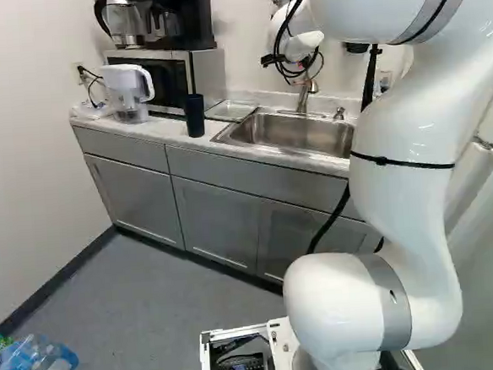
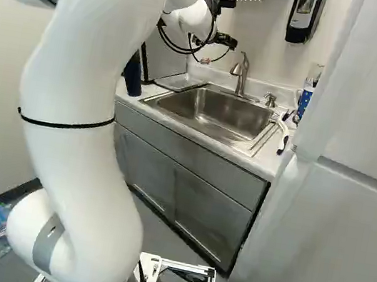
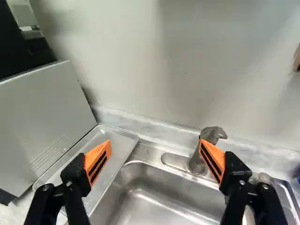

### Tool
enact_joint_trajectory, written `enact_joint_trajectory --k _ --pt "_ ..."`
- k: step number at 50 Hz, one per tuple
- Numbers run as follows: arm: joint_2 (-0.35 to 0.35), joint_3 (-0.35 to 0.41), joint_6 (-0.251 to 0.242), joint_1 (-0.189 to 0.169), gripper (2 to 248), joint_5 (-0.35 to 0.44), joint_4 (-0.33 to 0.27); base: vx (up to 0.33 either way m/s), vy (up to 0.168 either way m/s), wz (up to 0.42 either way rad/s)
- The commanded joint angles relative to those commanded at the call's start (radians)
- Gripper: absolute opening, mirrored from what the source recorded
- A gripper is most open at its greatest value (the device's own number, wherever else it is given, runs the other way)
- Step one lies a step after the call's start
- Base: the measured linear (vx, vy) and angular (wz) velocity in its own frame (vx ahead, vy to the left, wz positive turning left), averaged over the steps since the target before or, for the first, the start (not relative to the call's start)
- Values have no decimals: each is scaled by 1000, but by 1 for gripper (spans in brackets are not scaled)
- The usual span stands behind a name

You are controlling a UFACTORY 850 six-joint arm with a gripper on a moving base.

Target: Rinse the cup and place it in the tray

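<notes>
Cup (image 1: 194, 116) stands on the tabletop (image 1: 163, 132), left of the sink (image 1: 287, 132) and near side of the tray (image 1: 232, 111); the end effector (image 3: 155, 143) is spread wide, holding nothing, by the tap (image 3: 212, 134); rinsing seems not begun; next, go left and near; pinch the cup.

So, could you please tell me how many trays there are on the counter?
1: the shallow tray, between the microwave and the sink. The arm covers parts of both base views, so another could be hidden.
</notes>
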Motion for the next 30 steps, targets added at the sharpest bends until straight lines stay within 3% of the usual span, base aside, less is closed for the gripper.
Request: enact_joint_trajectory --k 30 --pt "-122 -144 0 -42 247 -94 10 0 0 0"
